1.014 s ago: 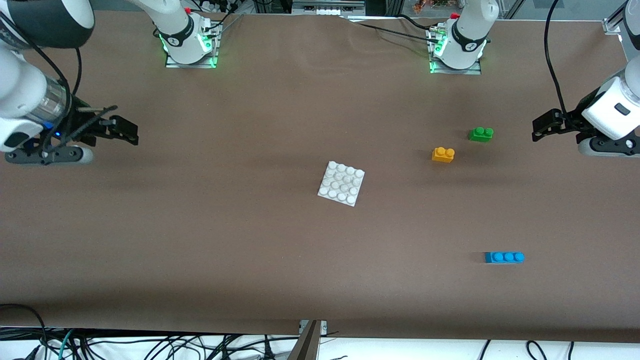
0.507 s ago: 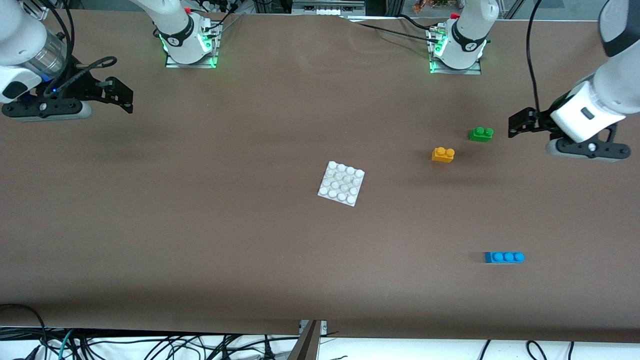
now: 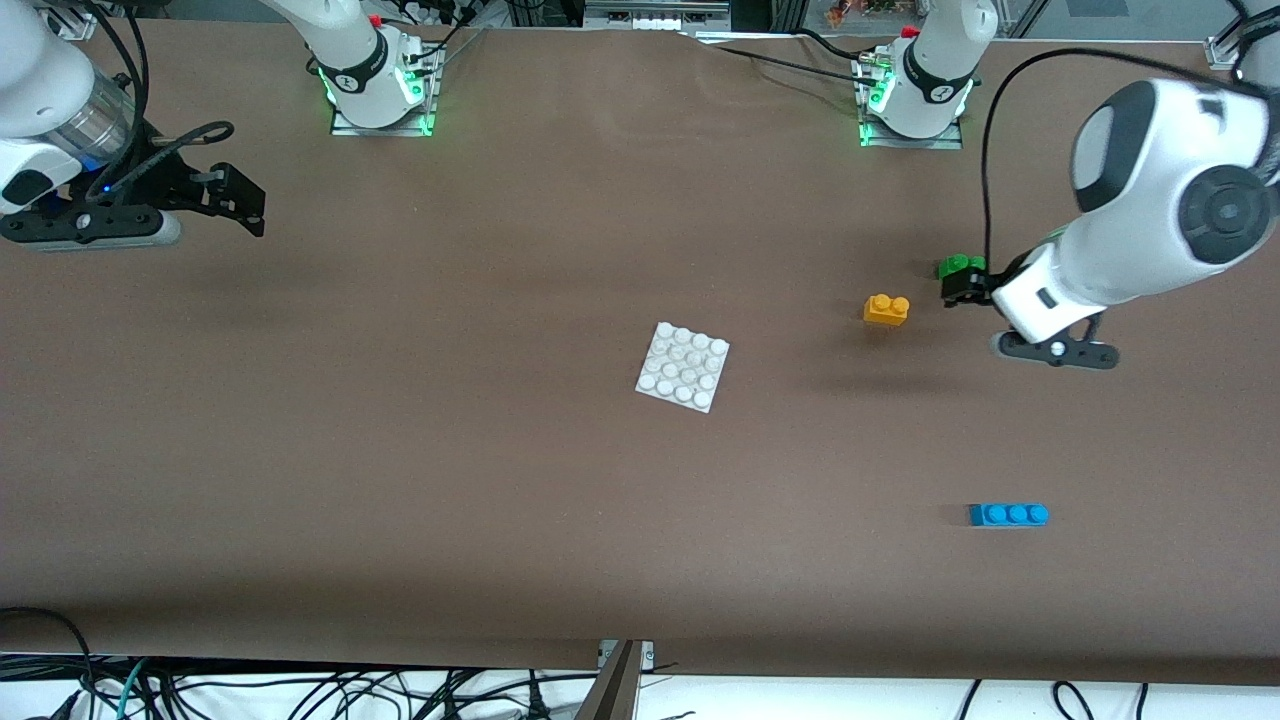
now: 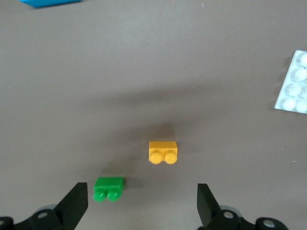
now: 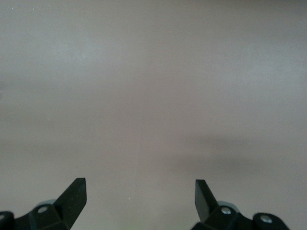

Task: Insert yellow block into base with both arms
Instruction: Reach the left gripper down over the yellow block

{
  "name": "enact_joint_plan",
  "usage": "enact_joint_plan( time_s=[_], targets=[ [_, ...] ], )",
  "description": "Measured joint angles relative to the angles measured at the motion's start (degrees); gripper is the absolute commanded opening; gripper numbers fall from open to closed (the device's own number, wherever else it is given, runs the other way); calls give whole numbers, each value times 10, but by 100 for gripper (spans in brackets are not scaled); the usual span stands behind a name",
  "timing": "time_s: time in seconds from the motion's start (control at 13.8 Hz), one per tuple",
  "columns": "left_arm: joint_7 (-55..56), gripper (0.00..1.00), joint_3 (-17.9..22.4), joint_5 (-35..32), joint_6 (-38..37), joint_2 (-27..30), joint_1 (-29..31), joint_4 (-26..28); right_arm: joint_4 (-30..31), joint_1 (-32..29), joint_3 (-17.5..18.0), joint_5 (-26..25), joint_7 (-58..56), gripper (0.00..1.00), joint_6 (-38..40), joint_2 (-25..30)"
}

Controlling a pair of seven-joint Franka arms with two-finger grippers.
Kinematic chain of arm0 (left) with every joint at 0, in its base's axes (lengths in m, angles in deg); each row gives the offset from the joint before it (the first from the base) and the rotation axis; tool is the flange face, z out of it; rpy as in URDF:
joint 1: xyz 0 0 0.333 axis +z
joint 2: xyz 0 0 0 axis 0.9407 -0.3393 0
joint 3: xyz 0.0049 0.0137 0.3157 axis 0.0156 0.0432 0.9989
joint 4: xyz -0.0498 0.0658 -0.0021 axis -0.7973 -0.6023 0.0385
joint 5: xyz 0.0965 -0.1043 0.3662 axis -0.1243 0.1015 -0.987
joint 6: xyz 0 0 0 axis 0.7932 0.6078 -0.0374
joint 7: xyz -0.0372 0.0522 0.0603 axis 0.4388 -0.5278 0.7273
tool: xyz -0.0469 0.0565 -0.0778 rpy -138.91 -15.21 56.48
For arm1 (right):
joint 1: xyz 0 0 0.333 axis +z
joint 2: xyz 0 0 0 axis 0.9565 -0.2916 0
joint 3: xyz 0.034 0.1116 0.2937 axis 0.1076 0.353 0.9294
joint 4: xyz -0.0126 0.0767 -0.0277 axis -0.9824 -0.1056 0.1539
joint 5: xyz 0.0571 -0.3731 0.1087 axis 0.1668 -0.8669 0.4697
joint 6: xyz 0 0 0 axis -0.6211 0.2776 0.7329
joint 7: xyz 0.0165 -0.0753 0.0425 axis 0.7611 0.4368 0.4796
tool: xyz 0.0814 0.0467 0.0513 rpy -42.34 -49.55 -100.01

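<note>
The yellow block (image 3: 886, 309) lies on the brown table (image 3: 500, 500), toward my left arm's end from the white base (image 3: 683, 380) and well apart from it. A green brick (image 3: 958, 265) lies near the yellow block, a little farther from the front camera; my left gripper (image 3: 957, 290) hangs over it with fingers wide apart and partly covers it in the front view. A blue brick (image 3: 1008, 514) lies much nearer to the front camera than the yellow block. My right gripper (image 3: 240, 200) waits over bare table toward the right arm's end, well apart from the base, fingers also apart and holding nothing. I can read no writing or label.
</note>
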Motion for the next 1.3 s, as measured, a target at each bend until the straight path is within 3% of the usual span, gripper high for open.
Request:
enact_joint_plan(
  time_s=[0.36, 0.58, 1.01, 1.3],
  targets=[
    [0, 100, -19, 0, 205, 20, 0, 184, -16, -2, 0, 0, 0, 100, 0, -6],
    [0, 100, -27, 0, 296, 20, 0, 259, -30, -3, -6, -1, 0, 100, 0, -6],
    [0, 100, -27, 0, 407, 4, 0, 331, -30, -4, -6, -1, 9, 100, -2, -9],
    [0, 100, -27, 0, 453, -26, 0, 349, -30, -4, -7, -1, 16, 100, -2, -10]
  ],
)
